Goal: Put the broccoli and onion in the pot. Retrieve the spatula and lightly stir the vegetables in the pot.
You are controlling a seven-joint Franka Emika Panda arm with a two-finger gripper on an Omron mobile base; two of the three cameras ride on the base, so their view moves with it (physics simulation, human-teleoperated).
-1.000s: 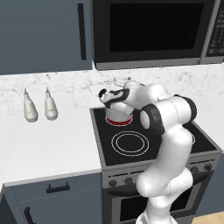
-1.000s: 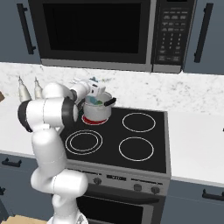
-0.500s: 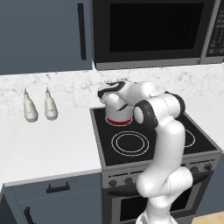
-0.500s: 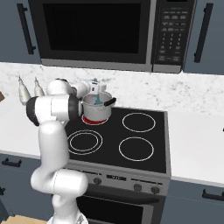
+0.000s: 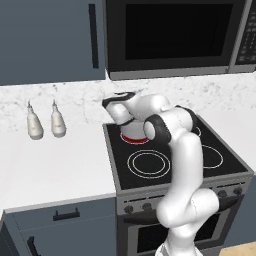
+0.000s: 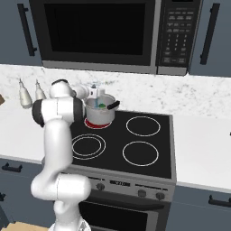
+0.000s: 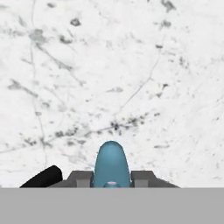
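The steel pot [image 6: 98, 115] stands on the back left burner, which glows red under it. A bit of green broccoli [image 6: 102, 106] shows inside the pot. The onion is hidden. My gripper [image 6: 93, 91] hovers at the pot's back left rim, shut on the light-blue spatula [image 6: 96, 94], which points down into the pot. In the hand view the spatula's rounded handle end [image 7: 112, 162] sits between the fingertips of the gripper [image 7: 112, 177], and a black pot handle [image 7: 41, 177] lies at the lower left. In the left base view my arm covers the pot.
Two white bottles [image 5: 34, 125] [image 5: 58, 122] stand on the counter left of the stove [image 6: 135, 149]. A microwave [image 6: 94, 31] hangs low over the cooktop. The marble backsplash [image 7: 109, 65] is close behind the hand. Cabinets flank the microwave.
The arm's elbow has swung to the left and the hand has shifted slightly over the pot, still holding the spatula. The pot has not moved.
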